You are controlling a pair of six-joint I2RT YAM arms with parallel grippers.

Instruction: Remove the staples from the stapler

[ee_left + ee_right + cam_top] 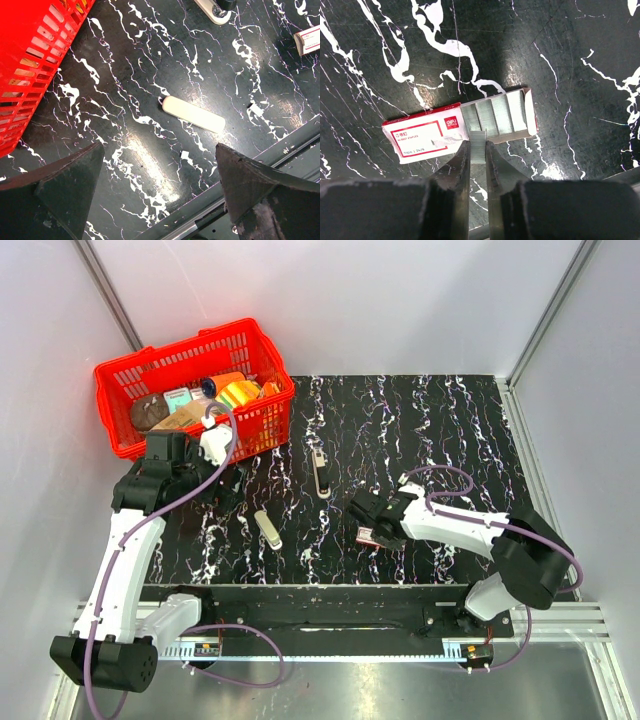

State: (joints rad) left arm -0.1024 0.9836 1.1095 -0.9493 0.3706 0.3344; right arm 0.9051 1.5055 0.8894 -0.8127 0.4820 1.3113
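The stapler point(320, 477) lies in the middle of the black marbled table; its cream end shows at the top of the left wrist view point(215, 11). My right gripper point(368, 525) point(478, 145) is shut on a short strip of staples point(479, 142), held just over an open red-and-white staple box point(460, 131) with several strips in its tray. The box also shows in the top view point(368, 536). My left gripper point(225, 490) point(160, 150) hangs open over bare table near the basket, with nothing between its fingers.
A cream oblong piece point(268, 530) point(194, 114) lies on the table ahead of the left gripper. A red basket point(150, 370) point(30, 60) full of items stands at the back left. The table's near edge and metal rail point(240, 200) run just below the left gripper.
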